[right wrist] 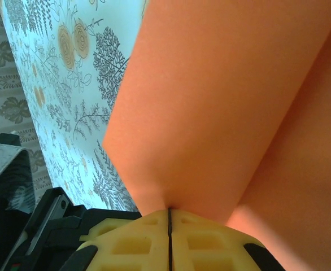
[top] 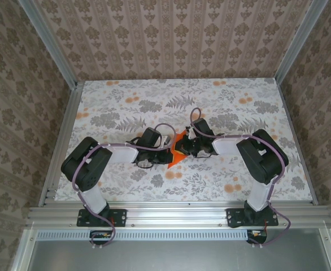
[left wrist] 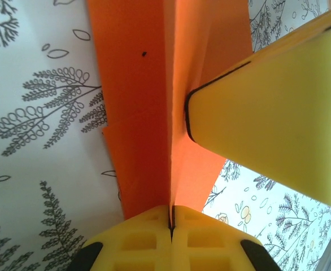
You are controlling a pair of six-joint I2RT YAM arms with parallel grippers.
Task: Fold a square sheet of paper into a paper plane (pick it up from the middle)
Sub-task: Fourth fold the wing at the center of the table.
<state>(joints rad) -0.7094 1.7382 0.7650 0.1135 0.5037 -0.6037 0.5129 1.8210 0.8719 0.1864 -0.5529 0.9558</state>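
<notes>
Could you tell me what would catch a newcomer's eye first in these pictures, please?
The bright orange sheet of paper, folded into layers, stands out at the middle of the flowered table. In the wrist views, two yellow pincers are shut on it. The left pincer pinches the end of a raised crease, and the right pincer grips the lower end of one broad panel.
</notes>
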